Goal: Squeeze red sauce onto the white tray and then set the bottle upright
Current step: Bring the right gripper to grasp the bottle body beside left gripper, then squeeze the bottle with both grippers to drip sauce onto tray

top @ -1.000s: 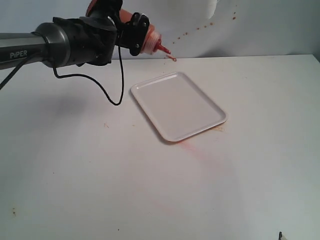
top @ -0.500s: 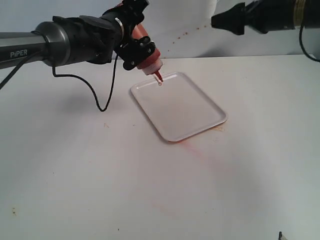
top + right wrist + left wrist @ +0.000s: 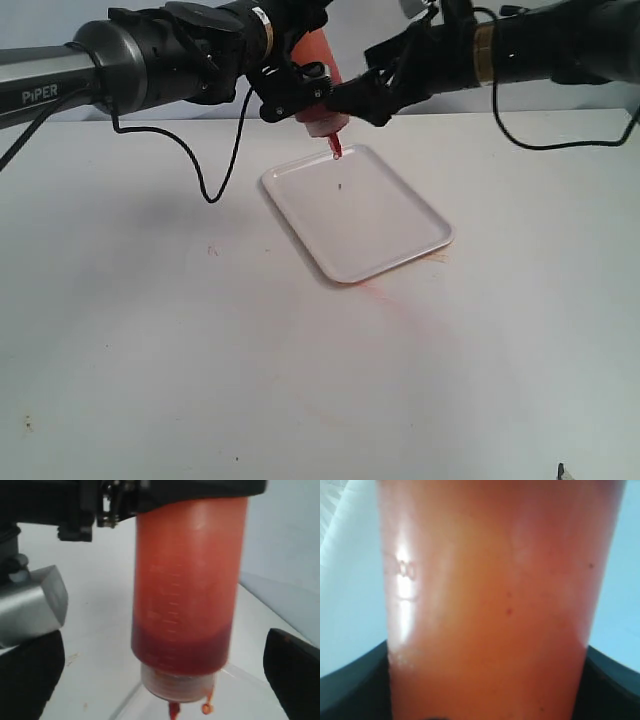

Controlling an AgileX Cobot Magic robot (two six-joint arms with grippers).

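Observation:
My left gripper is shut on the bottle and holds it upside down. Its red nozzle hangs well above the white tray. In the left wrist view the orange bottle fills the picture. My right gripper reaches in from the right, open, with its fingers standing apart on either side of the bottle. Dark sauce has pooled at the lid end, and the tethered cap dangles there. A tiny dark speck shows over the tray; I cannot tell if it is red sauce.
A black cable loops down from the left arm over the white table. Faint pinkish smears stain the table at the tray's near edge. The tray's rim shows below the bottle in the right wrist view.
The left gripper carried the bottle rightward and turned it nozzle-down over the tray. The right arm came in from the right and now brackets the bottle.

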